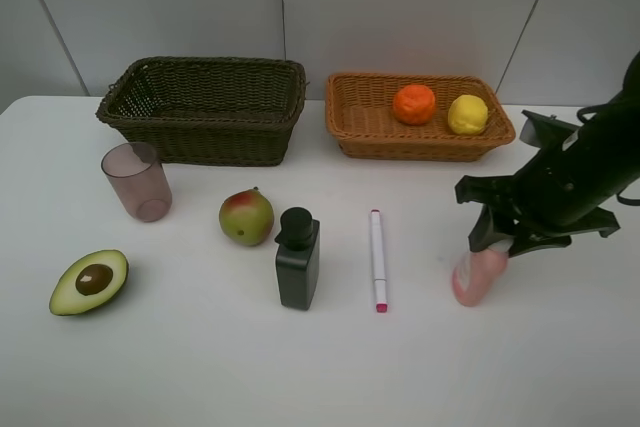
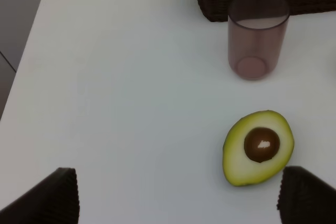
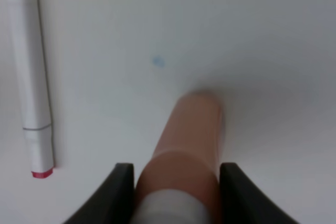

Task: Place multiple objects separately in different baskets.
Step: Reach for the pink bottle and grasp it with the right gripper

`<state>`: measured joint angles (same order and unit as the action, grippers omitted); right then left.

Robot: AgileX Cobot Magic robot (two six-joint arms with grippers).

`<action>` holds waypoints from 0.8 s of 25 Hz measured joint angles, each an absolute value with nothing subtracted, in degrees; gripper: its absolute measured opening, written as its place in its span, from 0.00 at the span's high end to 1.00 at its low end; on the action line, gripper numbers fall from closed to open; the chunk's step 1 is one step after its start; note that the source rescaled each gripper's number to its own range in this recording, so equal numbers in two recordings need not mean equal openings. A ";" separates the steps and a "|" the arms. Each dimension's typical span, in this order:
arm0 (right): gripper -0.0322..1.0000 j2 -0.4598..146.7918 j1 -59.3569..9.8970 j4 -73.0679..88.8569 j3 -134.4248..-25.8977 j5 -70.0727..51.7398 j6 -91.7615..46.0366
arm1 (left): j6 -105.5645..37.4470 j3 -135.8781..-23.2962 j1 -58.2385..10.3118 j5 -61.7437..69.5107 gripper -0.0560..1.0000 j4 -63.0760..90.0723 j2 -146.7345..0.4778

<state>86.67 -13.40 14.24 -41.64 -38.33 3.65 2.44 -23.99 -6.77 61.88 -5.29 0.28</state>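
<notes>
My right gripper (image 1: 492, 247) is clamped on the small pink plastic bottle (image 1: 475, 282), one finger on each side of its upper end, out toward the right edge of the white table (image 1: 200, 367). Can't tell if its bottom touches the tabletop. My left gripper (image 2: 178, 198) has its fingers spread wide, hovering by the halved green avocado (image 2: 258, 148) near the front left corner. The round orange (image 1: 414, 104) and yellow lemon (image 1: 467, 114) sit in the shallow orange-tan wicker basket (image 1: 360, 122) along the back edge.
</notes>
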 joint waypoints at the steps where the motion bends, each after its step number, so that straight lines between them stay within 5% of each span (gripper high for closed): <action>1: 0.74 86.67 -13.40 13.67 -41.64 -38.33 4.29 | 2.44 -23.99 -6.77 61.88 0.00 -5.29 0.28; 20: 0.74 86.67 -13.40 11.50 -42.62 -40.60 6.60 | 2.44 -23.99 -6.77 61.88 0.00 -5.29 0.28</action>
<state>86.67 -13.40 11.50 -42.62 -40.60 6.60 2.44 -23.99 -6.77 61.88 -5.29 0.28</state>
